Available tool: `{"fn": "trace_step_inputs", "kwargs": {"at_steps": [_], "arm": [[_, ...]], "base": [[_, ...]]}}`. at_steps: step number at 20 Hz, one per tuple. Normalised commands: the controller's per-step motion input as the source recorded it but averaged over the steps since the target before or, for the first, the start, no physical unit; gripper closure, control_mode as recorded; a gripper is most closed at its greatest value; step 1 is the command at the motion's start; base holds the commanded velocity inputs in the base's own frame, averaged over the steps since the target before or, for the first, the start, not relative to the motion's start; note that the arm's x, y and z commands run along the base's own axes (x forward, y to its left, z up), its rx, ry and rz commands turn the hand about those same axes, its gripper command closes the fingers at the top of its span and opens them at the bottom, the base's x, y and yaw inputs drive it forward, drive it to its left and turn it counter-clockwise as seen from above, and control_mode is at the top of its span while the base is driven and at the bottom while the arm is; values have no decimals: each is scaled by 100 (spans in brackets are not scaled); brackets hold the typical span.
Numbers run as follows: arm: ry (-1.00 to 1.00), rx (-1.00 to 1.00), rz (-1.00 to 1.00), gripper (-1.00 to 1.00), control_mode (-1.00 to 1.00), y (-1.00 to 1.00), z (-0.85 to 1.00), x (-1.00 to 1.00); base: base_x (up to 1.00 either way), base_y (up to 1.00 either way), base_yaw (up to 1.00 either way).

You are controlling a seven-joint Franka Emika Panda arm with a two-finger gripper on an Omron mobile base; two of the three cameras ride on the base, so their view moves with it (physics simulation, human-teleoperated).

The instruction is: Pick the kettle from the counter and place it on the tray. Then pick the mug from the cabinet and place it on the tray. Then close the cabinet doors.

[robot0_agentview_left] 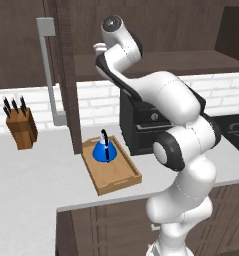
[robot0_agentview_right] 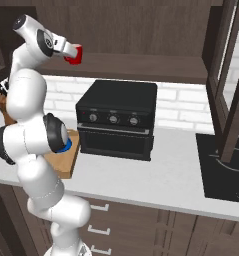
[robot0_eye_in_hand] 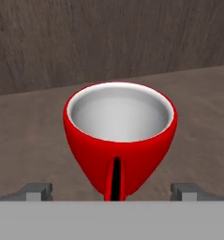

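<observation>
So from where I'm sitting, the hand view has the mug [robot0_eye_in_hand: 119,140] dead centre between the two finger tips, which sit wide apart at about 8 and 4 o'clock with the gripper [robot0_eye_in_hand: 111,191] not gripping anything yet. The handle points straight back at me at 6 o'clock, and the mug stands upright on the shelf of the cabinet [robot0_eye_in_hand: 48,140], so I reckon the jaws need to push forward toward 12 to straddle the body. It's glossy red outside, matte white inside, a rounded bowl shape tapering to the base, and the shelf and back panel are dark streaky wood grain. Further out, in the left base view, the kettle [robot0_agentview_left: 104,150] already sits on the tray [robot0_agentview_left: 122,180], a smooth blue cone on pale wood, on the light counter [robot0_agentview_left: 31,175].
</observation>
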Motion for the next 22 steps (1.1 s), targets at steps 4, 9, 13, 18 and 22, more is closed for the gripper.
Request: {"fn": "trace_step_inputs", "kwargs": {"at_steps": [4,9,13,18,22], "arm": [[0,0,-4,-100,-100,0,0,21],[0,0,-4,-100,-100,0,0,9],[0,0,-7,100,-100,0,0,0],[-2,0,-5,100,-100,0,0,0],[-6,0,-3,100,-100,0,0,0]], "base": [[0,0,0],[0,0,0],[0,0,0],[0,0,0],[0,0,0]]}}
